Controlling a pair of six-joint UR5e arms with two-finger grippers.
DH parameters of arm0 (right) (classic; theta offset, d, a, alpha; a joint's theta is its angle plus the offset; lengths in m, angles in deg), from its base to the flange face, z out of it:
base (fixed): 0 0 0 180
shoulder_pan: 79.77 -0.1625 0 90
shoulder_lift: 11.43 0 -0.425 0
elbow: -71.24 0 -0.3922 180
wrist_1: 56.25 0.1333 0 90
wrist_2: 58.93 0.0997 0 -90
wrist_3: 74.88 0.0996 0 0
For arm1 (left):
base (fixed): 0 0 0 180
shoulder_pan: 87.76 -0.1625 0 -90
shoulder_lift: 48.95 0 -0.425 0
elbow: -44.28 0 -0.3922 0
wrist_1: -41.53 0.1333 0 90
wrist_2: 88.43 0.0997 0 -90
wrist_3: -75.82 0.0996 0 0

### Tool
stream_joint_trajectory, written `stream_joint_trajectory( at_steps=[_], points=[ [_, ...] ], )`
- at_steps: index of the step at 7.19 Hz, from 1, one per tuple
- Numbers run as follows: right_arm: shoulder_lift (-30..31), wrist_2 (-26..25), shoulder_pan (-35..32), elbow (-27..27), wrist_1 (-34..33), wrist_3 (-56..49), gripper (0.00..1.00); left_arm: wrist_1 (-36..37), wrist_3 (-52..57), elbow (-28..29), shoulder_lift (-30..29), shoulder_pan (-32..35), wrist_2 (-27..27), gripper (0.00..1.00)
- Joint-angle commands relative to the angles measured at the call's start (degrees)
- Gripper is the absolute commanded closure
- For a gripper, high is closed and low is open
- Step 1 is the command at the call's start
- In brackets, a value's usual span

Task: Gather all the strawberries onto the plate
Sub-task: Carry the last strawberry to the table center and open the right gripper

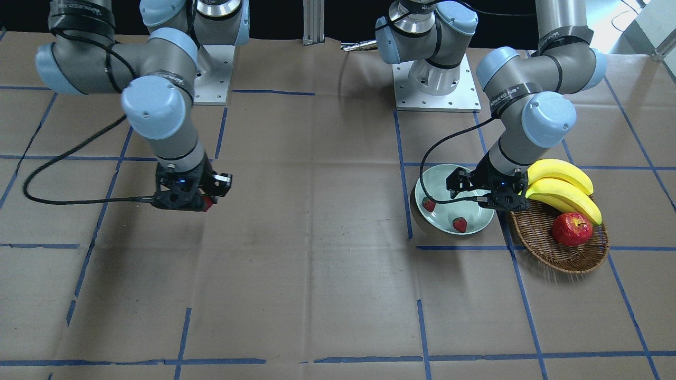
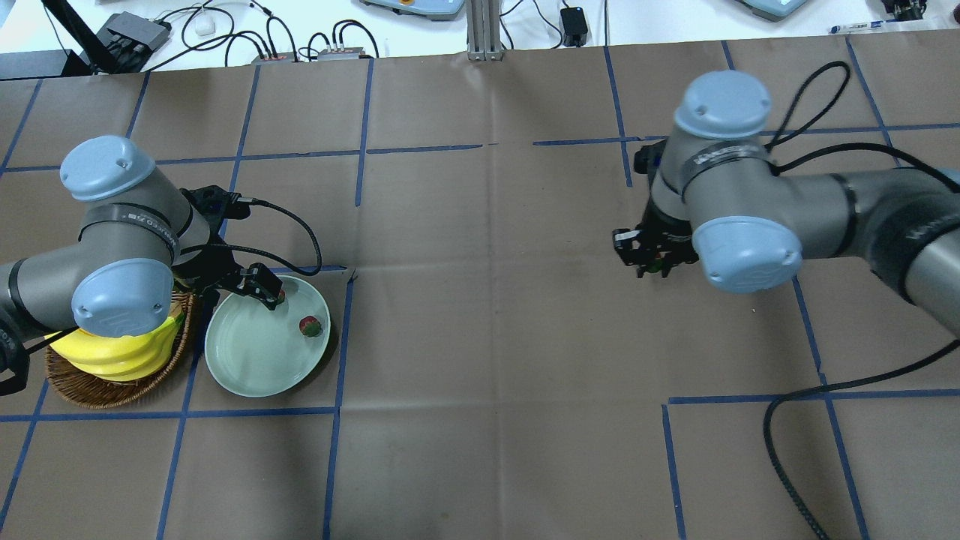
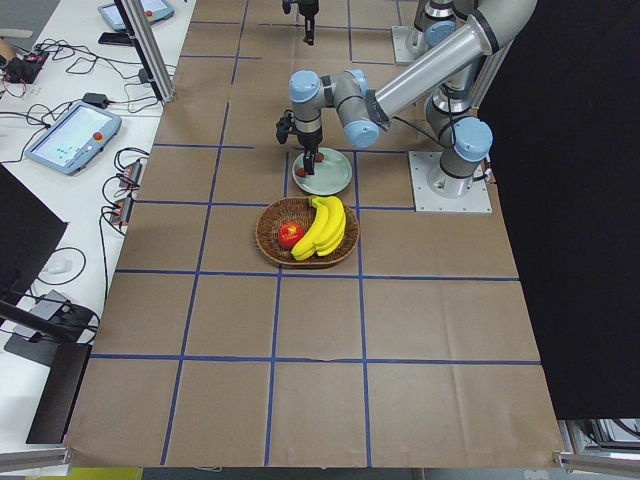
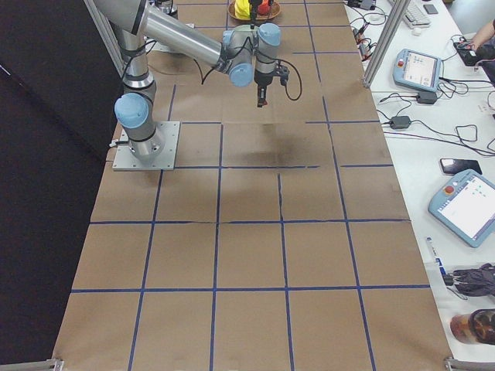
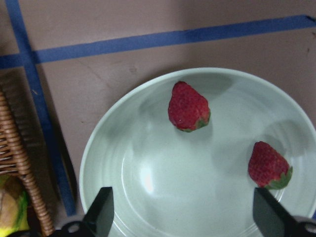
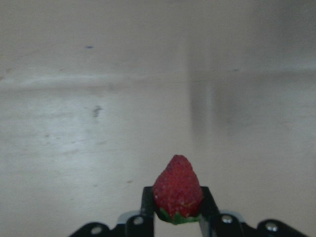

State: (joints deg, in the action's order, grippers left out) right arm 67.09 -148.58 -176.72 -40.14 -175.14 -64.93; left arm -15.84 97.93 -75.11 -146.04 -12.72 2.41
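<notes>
Two strawberries lie in the pale mint-green plate; they also show in the front view. My left gripper is open and empty just above the plate, fingers spread wide. My right gripper is shut on the third strawberry and holds it above the bare paper, far from the plate; it shows red under the gripper in the front view.
A brown wicker basket with bananas and a red apple stands right beside the plate. Blue tape lines grid the brown paper table. Cables trail from both wrists.
</notes>
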Motion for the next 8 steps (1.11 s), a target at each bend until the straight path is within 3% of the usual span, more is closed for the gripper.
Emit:
stream_joint_trajectory(
  at_steps=[1,3,5,6,7,8],
  points=[
    [-5.5,4.8,-11.4,2.7,-2.8,12.8,0.95,-3.1,-0.5,3.8,0.2,4.4,0.1,0.01],
    [-10.5,7.0,-16.3,3.0,-9.4,20.0,0.94,-5.7,-4.4,6.2,0.1,6.9,-0.1,0.01],
    [-12.1,7.2,-16.8,3.0,-10.7,20.1,0.89,-5.6,-4.9,6.2,-0.1,7.6,-0.7,0.01],
    [-12.2,6.9,-16.8,3.0,-10.7,20.0,0.23,-5.6,-6.5,6.3,-0.2,8.6,-0.8,0.01],
    [-12.4,7.1,-16.7,3.2,-10.7,20.0,0.0,-5.6,-6.8,6.3,-0.3,9.6,-1.0,0.01],
    [-12.2,7.0,-16.2,3.3,-10.6,20.0,0.0,-5.3,-6.8,6.3,-0.5,9.9,-1.0,0.01]
  ],
)
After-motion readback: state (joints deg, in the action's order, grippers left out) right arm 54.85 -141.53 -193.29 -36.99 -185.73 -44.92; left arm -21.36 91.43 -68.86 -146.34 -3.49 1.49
